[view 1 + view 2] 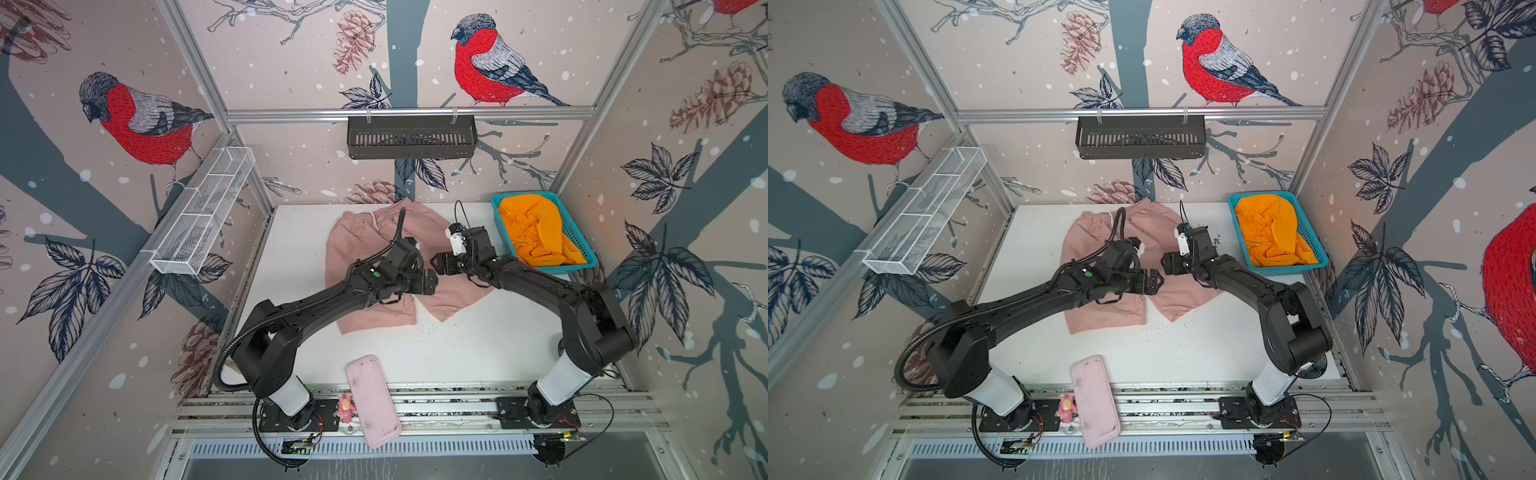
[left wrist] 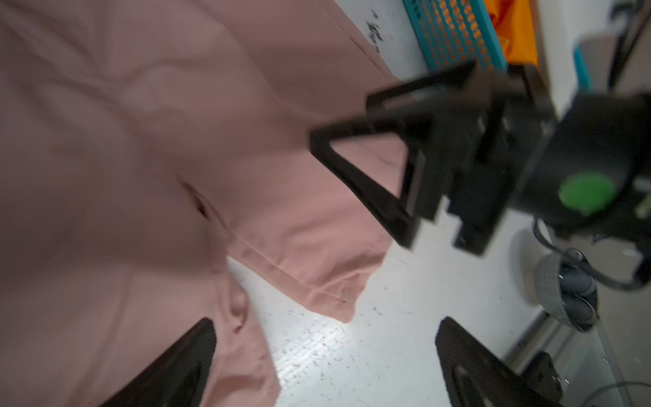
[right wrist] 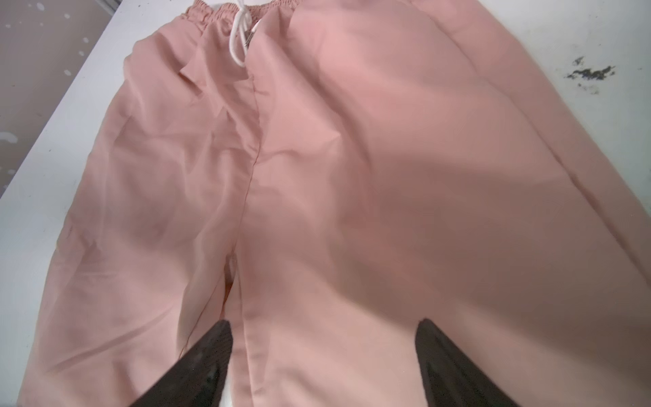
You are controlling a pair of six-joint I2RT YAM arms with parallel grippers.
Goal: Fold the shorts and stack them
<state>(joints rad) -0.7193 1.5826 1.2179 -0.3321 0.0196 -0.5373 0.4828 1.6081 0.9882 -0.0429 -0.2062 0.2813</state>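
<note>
A: Pink shorts (image 1: 347, 245) lie flat beside the teal basket (image 1: 524, 194) — likely spread for the first fold. Orange shorts (image 1: 536, 232) are bunched inside it.

B: Left gripper (image 1: 432, 279) and right gripper (image 1: 435, 262) gape wide, both empty, over the pink pair. The drawstring (image 3: 236, 38) is plain only in the right wrist view.

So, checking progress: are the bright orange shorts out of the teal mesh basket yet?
No, the bright orange cloth shorts lie crumpled inside the teal mesh basket.

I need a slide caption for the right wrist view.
Open right end effector over the pink shorts spread flat, white drawstring at the elastic waist.
</note>
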